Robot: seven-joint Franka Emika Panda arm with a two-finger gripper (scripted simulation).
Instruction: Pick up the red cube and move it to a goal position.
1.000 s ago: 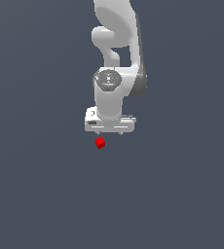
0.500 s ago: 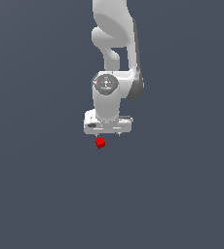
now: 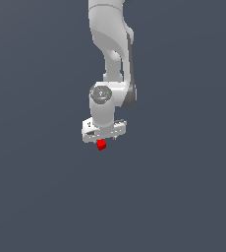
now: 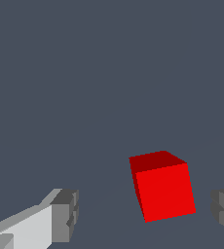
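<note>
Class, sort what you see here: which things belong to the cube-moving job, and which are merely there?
Belongs to the job:
red cube
claw, open, fingers either side of the cube

Merely there:
plain grey surface; nothing else visible

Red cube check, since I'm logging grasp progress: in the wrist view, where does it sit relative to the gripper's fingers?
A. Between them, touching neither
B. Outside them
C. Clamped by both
A: the red cube sits between the fingers, gaps on both sides.

The exterior view faces the arm from afar; the wrist view looks closely past the hand (image 4: 143,211); both share the red cube (image 3: 101,145).
</note>
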